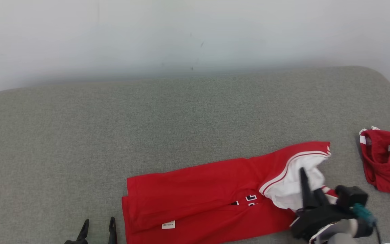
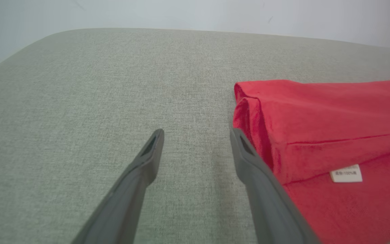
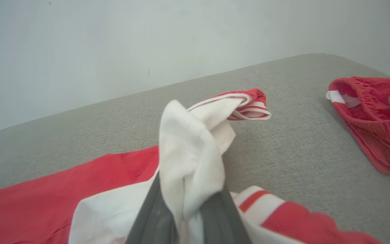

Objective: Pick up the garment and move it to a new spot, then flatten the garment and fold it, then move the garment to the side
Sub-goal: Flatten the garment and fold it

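The garment [image 1: 201, 193] is a red jersey with white trim, folded lengthwise into a long strip near the front edge of the grey table [image 1: 181, 112]. Its white-lined end [image 1: 293, 183] lies bunched at the right. My right gripper [image 1: 305, 179] is shut on that white fabric [image 3: 191, 159], which bulges up between the two fingers in the right wrist view. My left gripper [image 1: 98, 227] stands open at the lower left, just left of the garment's folded left edge [image 2: 249, 115], fingers [image 2: 147, 159] over bare table with nothing between them. A white label [image 2: 346, 173] shows on the red cloth.
A second red garment [image 1: 388, 159] with white trim lies crumpled at the table's right edge, also seen as a red heap [image 3: 374, 125] in the right wrist view. A pale wall [image 1: 181, 34] runs behind the table. Bare grey surface stretches across the back and left.
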`<state>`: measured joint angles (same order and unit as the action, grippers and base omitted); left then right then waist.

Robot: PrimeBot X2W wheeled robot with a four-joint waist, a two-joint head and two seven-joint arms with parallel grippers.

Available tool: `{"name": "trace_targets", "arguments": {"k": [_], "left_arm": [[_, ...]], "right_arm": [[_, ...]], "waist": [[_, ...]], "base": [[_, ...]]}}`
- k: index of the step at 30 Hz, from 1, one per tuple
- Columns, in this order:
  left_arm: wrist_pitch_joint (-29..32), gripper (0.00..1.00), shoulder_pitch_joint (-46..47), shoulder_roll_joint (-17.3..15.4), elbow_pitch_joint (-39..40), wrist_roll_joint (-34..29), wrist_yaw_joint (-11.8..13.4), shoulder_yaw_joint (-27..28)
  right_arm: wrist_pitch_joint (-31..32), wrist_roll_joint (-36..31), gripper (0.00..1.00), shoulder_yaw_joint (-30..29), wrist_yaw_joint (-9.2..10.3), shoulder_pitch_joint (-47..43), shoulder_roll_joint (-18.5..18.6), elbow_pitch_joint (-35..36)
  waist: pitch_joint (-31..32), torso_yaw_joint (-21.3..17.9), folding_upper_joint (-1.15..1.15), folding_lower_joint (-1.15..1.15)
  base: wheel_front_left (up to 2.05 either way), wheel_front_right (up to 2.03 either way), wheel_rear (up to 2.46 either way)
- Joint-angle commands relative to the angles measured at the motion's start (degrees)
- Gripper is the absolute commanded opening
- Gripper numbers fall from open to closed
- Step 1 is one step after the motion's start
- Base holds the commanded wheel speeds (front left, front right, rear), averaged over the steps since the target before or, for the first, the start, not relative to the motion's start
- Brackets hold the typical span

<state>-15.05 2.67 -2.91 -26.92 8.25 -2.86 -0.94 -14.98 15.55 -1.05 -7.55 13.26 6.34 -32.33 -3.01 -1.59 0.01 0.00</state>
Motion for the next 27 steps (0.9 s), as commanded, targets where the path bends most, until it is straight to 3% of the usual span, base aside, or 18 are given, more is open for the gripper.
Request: {"name": "trace_targets", "arguments": {"k": [1,2,14,21,27], "left_arm": [[-0.16,1.00,-0.12,0.02,-0.09,0.39,0.05,-0.30],[-0.16,1.00,-0.12,0.02,-0.09,0.39,0.05,-0.30],[-0.16,1.00,0.90,0.03,-0.76,-0.71,-0.55,-3.96],[-0.16,1.00,1.03,0.01,-1.07,-0.37,-0.60,-6.41],[-0.17,1.00,1.19,0.03,-0.51,0.34,-0.22,-7.77]], "right_arm": [[-0.20,0.97,0.00,3.76,0.15,-1.16,-0.65,1.09],[-0.20,0.97,0.00,3.76,0.15,-1.16,-0.65,1.09],[0.01,8.82,0.00,26.85,0.15,1.84,-1.26,-0.45],[0.00,12.00,0.00,35.27,0.15,6.61,-2.40,-3.91],[-0.12,14.21,0.00,39.18,0.15,9.44,-3.18,-8.01]], "waist": [[0.08,0.10,-0.01,0.00],[0.08,0.10,-0.01,0.00],[-0.34,5.55,-0.01,0.00],[-0.60,10.42,-0.01,0.00],[-0.73,13.77,-0.01,0.00]], "base": [[0.00,0.00,0.00],[0.00,0.00,0.00],[0.00,0.00,0.00],[0.00,0.00,0.00],[0.00,0.00,0.00]]}}
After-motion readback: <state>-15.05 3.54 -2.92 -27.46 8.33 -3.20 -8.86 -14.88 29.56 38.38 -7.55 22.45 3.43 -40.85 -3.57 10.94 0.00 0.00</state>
